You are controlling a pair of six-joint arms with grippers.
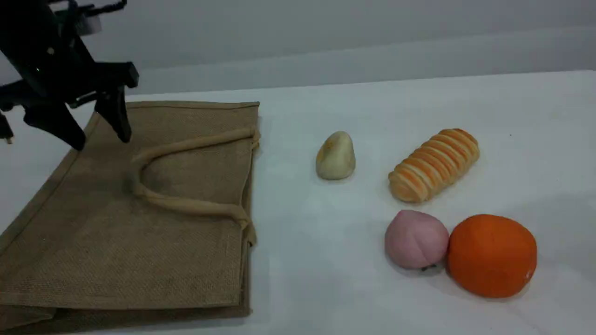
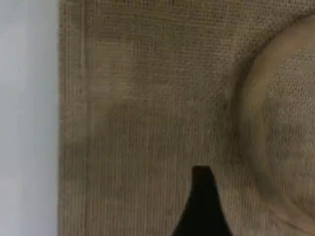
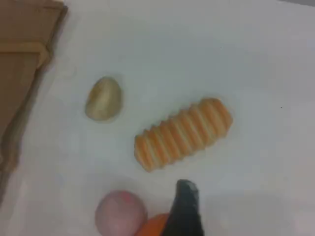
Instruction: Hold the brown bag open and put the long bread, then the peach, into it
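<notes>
The brown bag (image 1: 116,242) lies flat on the left of the white table, its mouth toward the right, with one beige handle (image 1: 186,204) looped on top. My left gripper (image 1: 101,139) hovers open and empty over the bag's far left corner. In the left wrist view one fingertip (image 2: 202,206) shows above the weave (image 2: 147,98) beside the handle's curve (image 2: 253,128). The long bread (image 1: 435,164) (image 3: 183,132) lies slantwise at the right. The peach (image 1: 416,238) (image 3: 120,212) sits in front of it. My right gripper's fingertip (image 3: 184,209) shows over an orange ball in the right wrist view, holding nothing.
A bright orange ball (image 1: 492,255) touches the peach on its right. A pale beige-yellow lump (image 1: 336,156) (image 3: 103,97) stands between the bag and the bread. The table's back edge meets a grey wall. The right arm does not appear in the scene view.
</notes>
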